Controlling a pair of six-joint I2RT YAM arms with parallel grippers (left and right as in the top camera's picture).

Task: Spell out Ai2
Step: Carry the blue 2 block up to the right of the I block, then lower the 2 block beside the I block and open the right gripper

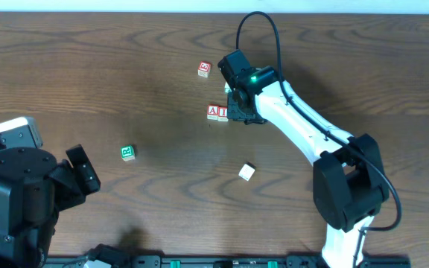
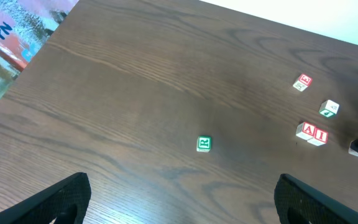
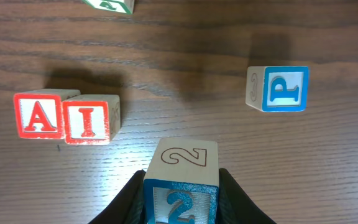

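Observation:
A red "A" block [image 3: 38, 116] and a red "I" block [image 3: 89, 118] stand touching side by side on the wooden table; they also show in the overhead view [image 1: 217, 112] and in the left wrist view [image 2: 311, 133]. My right gripper [image 3: 181, 200] is shut on a blue "2" block [image 3: 181, 177], just right of and slightly in front of the "I" block, apart from it. In the overhead view the right gripper [image 1: 243, 112] hides the "2" block. My left gripper [image 2: 194, 208] is open and empty, far to the left.
A blue "P" block [image 3: 278, 88] sits right of the row. A green-and-white block [image 2: 329, 108] and a red block [image 1: 204, 69] lie behind it. A green "R" block [image 1: 127, 152] lies mid-left, and a white block [image 1: 246, 172] nearer the front.

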